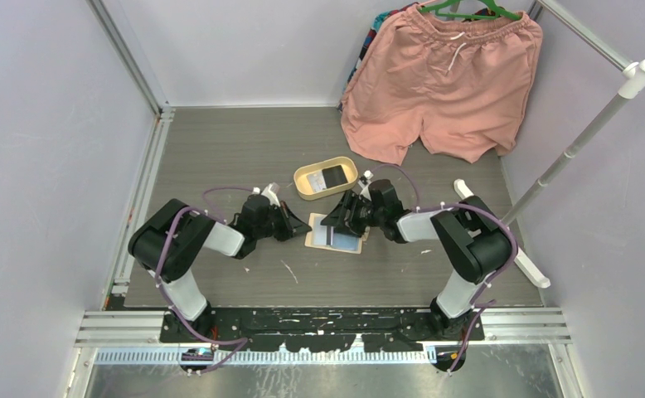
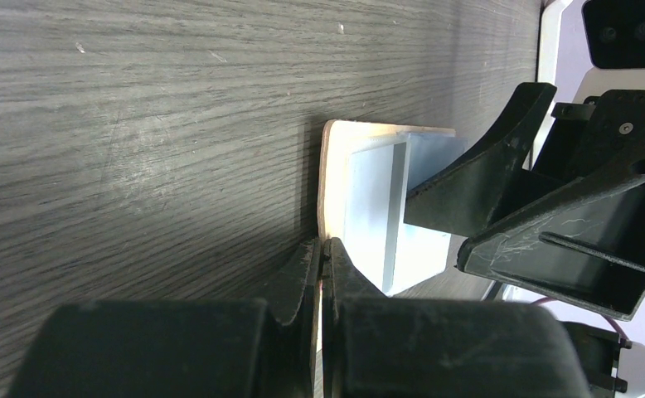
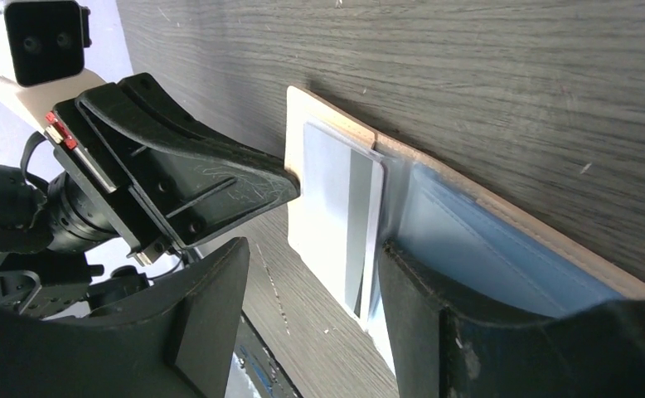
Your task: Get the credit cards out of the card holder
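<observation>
The beige card holder (image 1: 336, 239) lies open on the table, its pale blue pockets facing up (image 3: 485, 249). My left gripper (image 1: 303, 225) is shut on the holder's left beige edge (image 2: 329, 182), pinching the flap between its fingertips (image 2: 325, 253). My right gripper (image 1: 341, 220) hangs open over the holder. One of its fingers (image 3: 435, 307) rests on the blue lining and the other (image 3: 195, 315) is over bare table. A pale credit card (image 3: 336, 199) lies on the holder's left half, between those fingers. A dark credit card with a white part (image 1: 332, 176) lies in the tray.
The oval cream-yellow tray (image 1: 304, 180) stands just behind the holder. Pink shorts (image 1: 443, 83) hang on a green hanger at the back right. A white pole (image 1: 576, 141) leans at the right. Walls close in the left and right sides.
</observation>
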`<state>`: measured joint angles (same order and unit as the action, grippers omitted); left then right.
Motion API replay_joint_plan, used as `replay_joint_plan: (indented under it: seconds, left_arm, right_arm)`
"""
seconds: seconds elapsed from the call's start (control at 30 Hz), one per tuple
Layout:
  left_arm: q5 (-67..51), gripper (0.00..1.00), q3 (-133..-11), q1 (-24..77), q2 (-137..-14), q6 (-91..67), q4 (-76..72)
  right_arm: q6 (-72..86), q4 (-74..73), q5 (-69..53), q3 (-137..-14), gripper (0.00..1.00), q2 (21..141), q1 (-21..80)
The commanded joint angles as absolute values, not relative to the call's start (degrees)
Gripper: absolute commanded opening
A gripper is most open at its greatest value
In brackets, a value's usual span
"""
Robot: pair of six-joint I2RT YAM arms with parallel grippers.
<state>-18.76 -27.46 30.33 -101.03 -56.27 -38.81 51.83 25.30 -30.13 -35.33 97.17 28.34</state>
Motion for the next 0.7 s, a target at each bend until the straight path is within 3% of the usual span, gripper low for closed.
replay_joint_plan:
  seconds: [0.0, 0.2, 0.4, 0.67]
  left_arm:
    - [-8.5, 0.00, -23.3, 29.7, -106.6, -49.7, -18.8]
    - [-8.7, 0.00, -23.2, 29.7, -106.8, -49.8, -19.0]
    - [-8.7, 0.00, -23.2, 29.7, -106.7, -49.8, -19.0]
    - [-8.7, 0.00, -23.2, 29.7, -106.8, -49.7, -19.0]
  right_arm:
    - [54.1, 29.4, -31.5, -35.5, 0.64, 97.9, 28.6]
    - [59.8, 38.1, -33.4, -33.7, 0.64, 99.9, 28.9]
    - [68.2, 56.4, -35.8, -30.5, 0.64, 104.2, 29.2]
    - [69.4, 58.8, -36.8, -31.8, 0.64, 104.3, 30.0]
